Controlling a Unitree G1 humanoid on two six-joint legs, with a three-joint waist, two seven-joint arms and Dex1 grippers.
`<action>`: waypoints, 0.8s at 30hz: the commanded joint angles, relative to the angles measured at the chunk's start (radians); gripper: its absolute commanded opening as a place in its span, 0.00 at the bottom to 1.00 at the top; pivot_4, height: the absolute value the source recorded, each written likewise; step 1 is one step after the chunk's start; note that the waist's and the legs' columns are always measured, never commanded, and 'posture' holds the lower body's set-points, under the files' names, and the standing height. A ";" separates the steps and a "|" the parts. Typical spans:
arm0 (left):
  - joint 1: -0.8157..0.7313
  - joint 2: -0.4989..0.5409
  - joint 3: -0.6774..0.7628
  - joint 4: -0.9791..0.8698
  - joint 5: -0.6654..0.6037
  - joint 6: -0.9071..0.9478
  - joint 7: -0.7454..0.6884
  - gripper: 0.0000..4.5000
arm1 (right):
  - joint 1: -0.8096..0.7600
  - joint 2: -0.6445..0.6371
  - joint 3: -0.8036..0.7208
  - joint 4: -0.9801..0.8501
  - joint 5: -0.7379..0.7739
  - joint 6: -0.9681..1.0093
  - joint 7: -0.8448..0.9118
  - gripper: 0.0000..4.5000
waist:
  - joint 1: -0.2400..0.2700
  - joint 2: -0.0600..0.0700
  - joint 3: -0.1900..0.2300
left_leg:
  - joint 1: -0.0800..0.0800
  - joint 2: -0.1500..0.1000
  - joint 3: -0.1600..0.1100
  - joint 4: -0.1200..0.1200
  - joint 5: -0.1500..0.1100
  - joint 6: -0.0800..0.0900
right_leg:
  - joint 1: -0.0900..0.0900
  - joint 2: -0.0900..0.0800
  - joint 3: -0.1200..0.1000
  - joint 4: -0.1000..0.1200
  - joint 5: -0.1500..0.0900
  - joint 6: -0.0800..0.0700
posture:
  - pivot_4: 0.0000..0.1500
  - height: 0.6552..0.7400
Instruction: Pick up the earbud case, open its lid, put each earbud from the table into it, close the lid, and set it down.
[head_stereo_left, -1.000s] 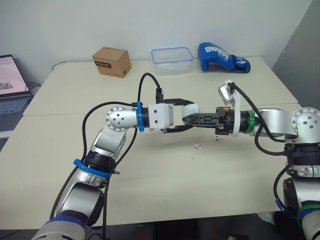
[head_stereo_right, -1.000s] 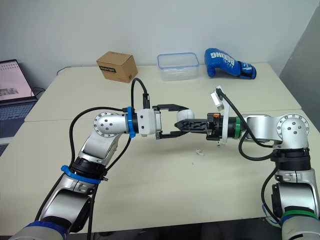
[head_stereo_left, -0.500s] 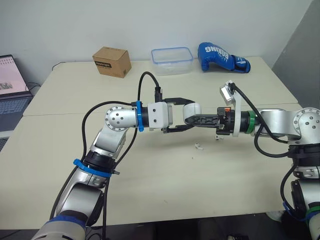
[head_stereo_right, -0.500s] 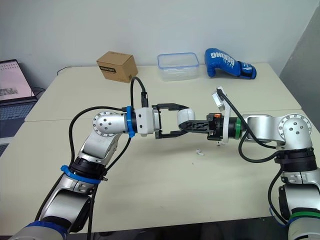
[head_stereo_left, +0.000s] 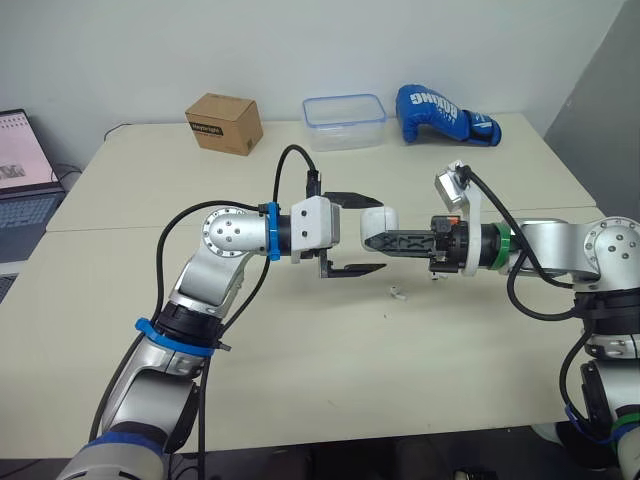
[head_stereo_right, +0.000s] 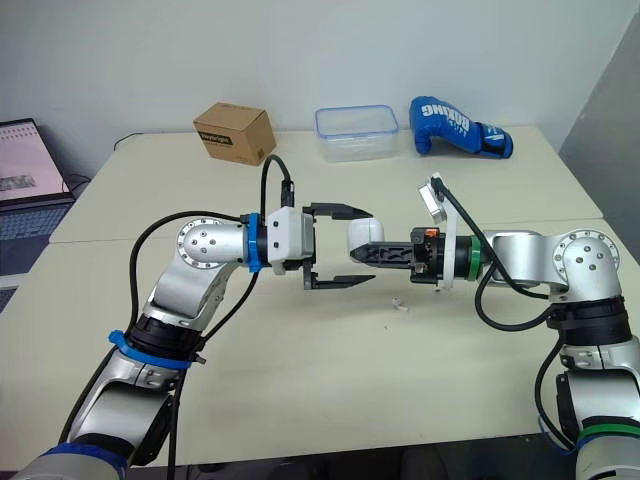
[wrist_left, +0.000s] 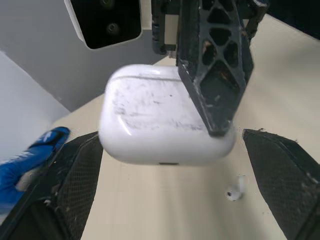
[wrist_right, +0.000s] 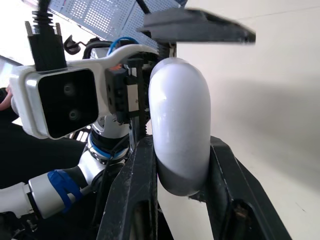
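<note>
The white earbud case (head_stereo_left: 380, 218), lid closed, is held above the table's middle, my right gripper (wrist_right: 180, 142) shut on its lower part. My left gripper (head_stereo_left: 373, 233) faces it from the left and is open, one finger (head_stereo_left: 345, 197) above the case and one (head_stereo_left: 355, 268) below, neither touching it. In the left wrist view the case (wrist_left: 165, 127) hangs between the two spread fingers. Two white earbuds lie on the table just below and right of the case.
At the table's far edge stand a cardboard box (head_stereo_left: 224, 123), a clear plastic container (head_stereo_left: 344, 120) and a blue boxing glove (head_stereo_left: 444, 114). A laptop (head_stereo_left: 20, 165) sits off the table's left side. A seam (head_stereo_left: 120, 227) crosses the table.
My left gripper has spread its fingers wider and drawn back a little to the left from the case. The right gripper and the case have stayed nearly still.
</note>
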 joint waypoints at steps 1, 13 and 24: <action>0.001 0.067 0.050 -0.081 -0.076 0.137 -0.047 1.00 | -0.011 -0.007 -0.014 -0.031 0.000 -0.018 0.033 0.20 | -0.001 0.000 0.000 | 0.000 0.000 0.000 0.000 0.000 0.000 | 0.000 0.000 0.000 0.000 0.000 0.000 | 1.00 0.89; -0.147 0.271 0.035 -0.056 -0.164 0.631 -0.160 1.00 | -0.096 -0.208 0.275 -0.362 -0.898 -0.205 0.701 0.20 | -0.007 0.001 0.001 | 0.000 0.000 -0.001 0.000 0.000 0.000 | 0.000 0.001 -0.002 0.000 -0.001 0.002 | 1.00 0.89; -0.152 0.231 -0.030 -0.048 -0.136 0.693 -0.181 0.87 | -0.099 -0.234 0.441 -0.473 -1.324 -0.392 0.988 0.20 | -0.019 0.000 0.001 | 0.000 0.000 -0.001 0.000 0.000 0.000 | 0.000 0.001 -0.001 0.000 -0.001 0.002 | 1.00 0.89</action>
